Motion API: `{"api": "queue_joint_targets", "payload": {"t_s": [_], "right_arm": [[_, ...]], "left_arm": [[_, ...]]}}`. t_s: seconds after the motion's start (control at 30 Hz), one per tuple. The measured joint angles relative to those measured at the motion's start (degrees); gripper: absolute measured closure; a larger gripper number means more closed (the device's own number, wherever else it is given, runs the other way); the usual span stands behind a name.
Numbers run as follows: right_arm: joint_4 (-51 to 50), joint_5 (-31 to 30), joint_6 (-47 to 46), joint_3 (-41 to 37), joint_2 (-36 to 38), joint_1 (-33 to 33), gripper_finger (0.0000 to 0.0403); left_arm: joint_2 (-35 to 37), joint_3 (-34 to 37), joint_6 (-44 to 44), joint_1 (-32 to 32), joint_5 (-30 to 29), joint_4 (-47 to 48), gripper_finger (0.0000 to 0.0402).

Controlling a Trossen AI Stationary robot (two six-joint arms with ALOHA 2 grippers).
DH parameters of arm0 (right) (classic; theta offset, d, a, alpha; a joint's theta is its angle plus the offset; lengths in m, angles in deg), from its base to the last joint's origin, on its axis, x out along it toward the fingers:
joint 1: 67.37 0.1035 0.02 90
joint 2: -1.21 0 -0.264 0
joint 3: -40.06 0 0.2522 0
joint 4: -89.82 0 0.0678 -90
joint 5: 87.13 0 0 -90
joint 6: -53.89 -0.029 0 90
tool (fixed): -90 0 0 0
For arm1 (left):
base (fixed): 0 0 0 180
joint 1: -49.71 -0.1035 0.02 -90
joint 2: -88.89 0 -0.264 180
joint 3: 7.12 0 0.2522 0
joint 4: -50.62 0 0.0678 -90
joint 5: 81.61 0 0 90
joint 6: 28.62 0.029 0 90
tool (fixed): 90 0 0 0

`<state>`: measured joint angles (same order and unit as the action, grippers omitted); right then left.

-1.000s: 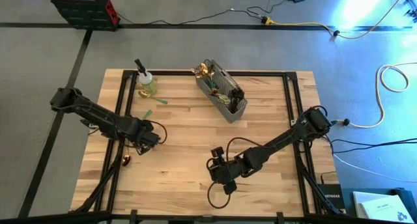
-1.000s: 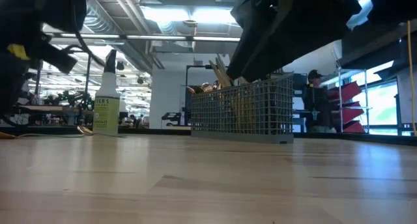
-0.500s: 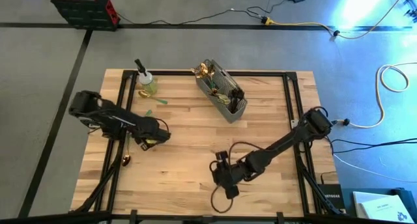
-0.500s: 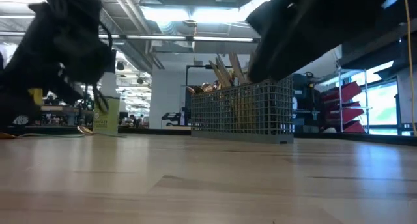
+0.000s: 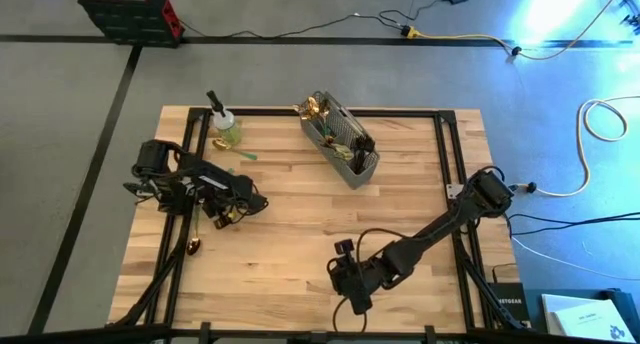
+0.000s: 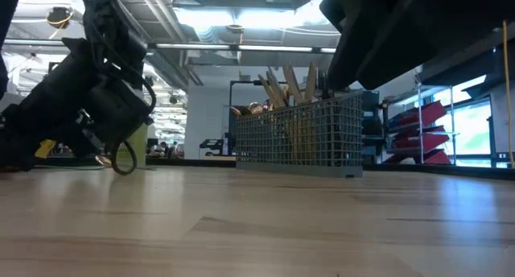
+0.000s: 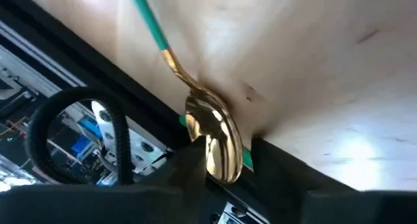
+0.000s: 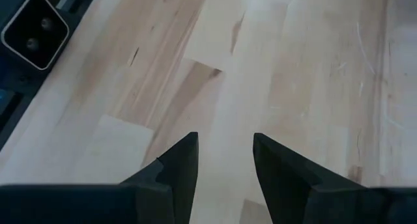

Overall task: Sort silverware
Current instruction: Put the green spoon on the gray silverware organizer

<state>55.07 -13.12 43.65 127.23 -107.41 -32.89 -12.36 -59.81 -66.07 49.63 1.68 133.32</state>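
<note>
Left gripper (image 5: 228, 210) at the table's (image 5: 300, 234) left edge.
It is closing on a gold spoon (image 7: 212, 136); right gripper (image 8: 225, 165) gapes, empty; a box reads NETGEAR.

Overhead, straight down on pale wooden table (image 5: 300, 234); level from table-top toward grey wire-mesh caddy (image 6: 299, 140), at 12 o'clock overhead; wrist cameras close on wood.

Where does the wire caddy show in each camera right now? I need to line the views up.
High view: the wire caddy sits at the table's far middle, angled, with silverware sticking out.
Low view: the caddy stands centre, behind bare tabletop.
Left wrist view: not in it.
Right wrist view: not in it.
Shared landmark: the spray bottle, left of the caddy in the high view.
</note>
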Motion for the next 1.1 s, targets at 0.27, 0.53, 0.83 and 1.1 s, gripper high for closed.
{"api": "queue_joint_targets", "payload": {"t_s": [0.27,0.53,0.83,1.1], "right_arm": [[-0.39,-0.01,-0.82,0.01,0.00,0.02,0.0272],[-10.43,1.52,-8.29,0.01,0.54,1.34,0.0272],[-16.64,-1.60,-15.35,0.01,1.87,4.57,0.0272],[-16.61,-5.88,-21.76,0.01,4.70,8.84,0.0272]], "left_arm": [[-0.08,0.81,2.00,1.64,1.13,-0.99,0.0397],[2.36,-8.96,2.37,7.84,6.59,3.63,0.0402],[9.25,-28.85,1.65,12.53,8.25,10.01,0.0401],[16.77,-42.84,4.89,10.73,10.63,9.97,0.0401]]}}
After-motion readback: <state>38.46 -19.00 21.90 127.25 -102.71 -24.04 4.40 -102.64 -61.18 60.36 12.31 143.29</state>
